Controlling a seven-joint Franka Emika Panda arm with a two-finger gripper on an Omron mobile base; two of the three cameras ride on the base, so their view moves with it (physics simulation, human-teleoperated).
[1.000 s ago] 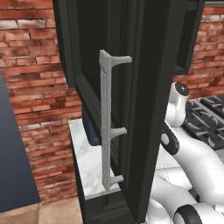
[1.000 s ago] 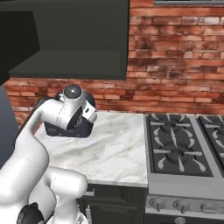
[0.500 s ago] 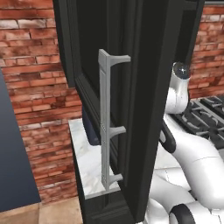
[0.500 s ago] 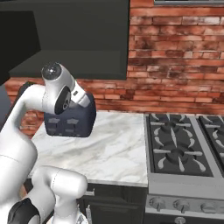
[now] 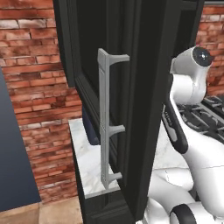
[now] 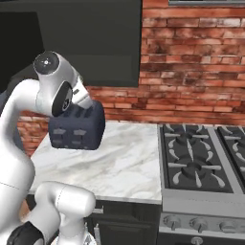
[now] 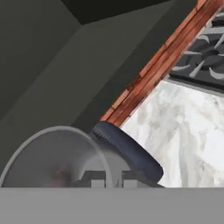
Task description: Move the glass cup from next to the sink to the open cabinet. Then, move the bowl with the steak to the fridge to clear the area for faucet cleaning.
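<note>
Up under the open cabinet (image 6: 91, 38) my tool (image 7: 113, 178) sits nipped tight on the glass cup (image 7: 54, 157), its rim filling the hand view's lower left. Below it I see a dark toaster (image 6: 79, 125) on the marble tabletop (image 6: 124, 162). From the left base, the cabinet door blocks most of it; from the right, the stove (image 6: 201, 158) shows.

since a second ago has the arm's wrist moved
Yes. In the right base view the arm's wrist has risen against the dark blue toaster, from in front of it to above its top left, near the black wall cabinet.
</note>
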